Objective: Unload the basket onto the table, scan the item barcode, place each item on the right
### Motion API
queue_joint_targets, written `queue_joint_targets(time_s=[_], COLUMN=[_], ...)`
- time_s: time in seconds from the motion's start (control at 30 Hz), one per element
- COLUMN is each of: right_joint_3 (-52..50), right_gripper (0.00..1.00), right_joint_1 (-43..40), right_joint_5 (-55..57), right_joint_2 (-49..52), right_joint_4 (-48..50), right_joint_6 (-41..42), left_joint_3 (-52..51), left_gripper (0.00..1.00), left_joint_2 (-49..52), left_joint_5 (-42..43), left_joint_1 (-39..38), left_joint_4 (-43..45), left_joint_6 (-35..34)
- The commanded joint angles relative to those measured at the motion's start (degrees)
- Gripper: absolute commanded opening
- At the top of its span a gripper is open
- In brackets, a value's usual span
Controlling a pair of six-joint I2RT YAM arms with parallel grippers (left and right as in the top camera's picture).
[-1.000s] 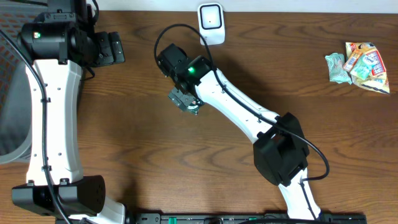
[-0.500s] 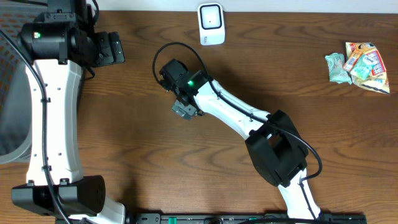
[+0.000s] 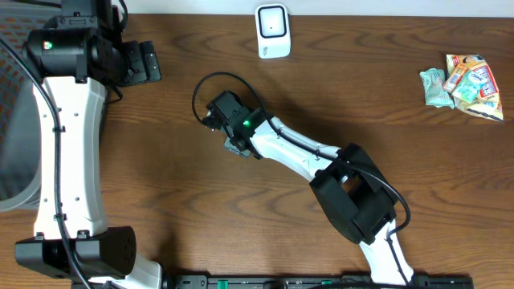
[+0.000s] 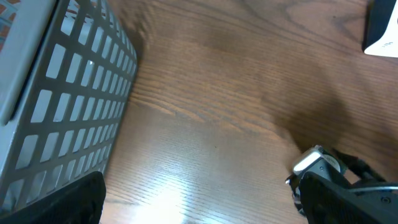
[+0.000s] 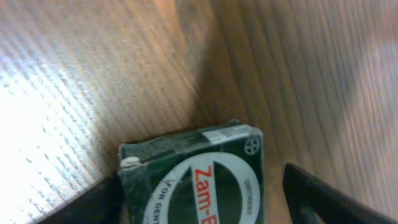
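a: start at the left edge. what's there?

b: a grey basket (image 4: 68, 93) with a grid of square holes, standing on the wooden desk (image 3: 201, 217). the left arm (image 3: 68, 144) runs up that side, and the left end effector (image 3: 143, 63) sits near the top left corner, close to the basket. its jaws are spread wide over bare wood.

a: and the item to scan?

b: a dark green box (image 5: 199, 162), left of the desk's centre. it has a white oval label with red letters that begin "zam"; the rest is cut off by the frame. it sits on the desk, below and a little left of the scanner, well apart from it.

a: is the right end effector (image 5: 196, 208) gripping it?

b: it straddles the box with the jaws apart. one finger (image 5: 81, 202) is right at the box's left edge, touching or just beside it, i can't tell which. the other finger (image 5: 323, 196) stands off from the right edge with wood showing between. so spread, not pinching.

a: further right?

b: the white scanner (image 3: 272, 30) stands at the desk's far edge, near the middle. the right arm (image 3: 305, 156) stretches from the near edge up to the box. a small heap of snack packets (image 3: 464, 80) lies at the far right.
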Motion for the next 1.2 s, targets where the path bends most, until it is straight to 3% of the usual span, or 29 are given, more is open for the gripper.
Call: queue_joint_targets(time_s=[0.0, 0.1, 0.33, 0.57, 0.8, 0.9, 1.03, 1.17], right_joint_3=[-2.1, -2.1, -0.1, 3.7, 7.4, 8.1, 7.9, 6.9], right_gripper=[0.61, 0.54, 0.52, 0.61, 0.82, 0.98, 0.99, 0.99], right_joint_1=[-1.0, -2.0, -3.0, -3.6, -6.5, -9.2, -11.4, -12.6], right_joint_5=[0.5, 0.5, 0.4, 0.2, -3.9, -12.0, -14.7, -22.6], right_joint_2=[0.2, 0.2, 0.1, -0.7, -0.8, -0.8, -0.8, -0.8], right_joint_4=[-0.5, -0.2, -0.1, -3.1, -6.0, -7.5, -8.9, -9.9], right_joint_6=[-0.5, 0.9, 5.0, 5.7, 9.8, 9.8, 9.7, 4.5], left_joint_3=[-0.3, -0.3, -0.3, -0.3, -0.3, -0.3, -0.3, -0.3], left_gripper=[0.98, 0.98, 0.98, 0.98, 0.98, 0.98, 0.98, 0.98], left_joint_2=[0.2, 0.2, 0.2, 0.2, 0.2, 0.2, 0.2, 0.2], left_joint_5=[-0.9, -0.9, -0.9, -0.9, -0.9, -0.9, -0.9, -0.9], left_joint_1=[0.2, 0.2, 0.2, 0.2, 0.2, 0.2, 0.2, 0.2], left_joint_4=[0.0, 0.0, 0.0, 0.0, 0.0, 0.0, 0.0, 0.0], left_joint_6=[-0.5, -0.5, -0.5, -0.5, -0.5, -0.5, -0.5, -0.5])
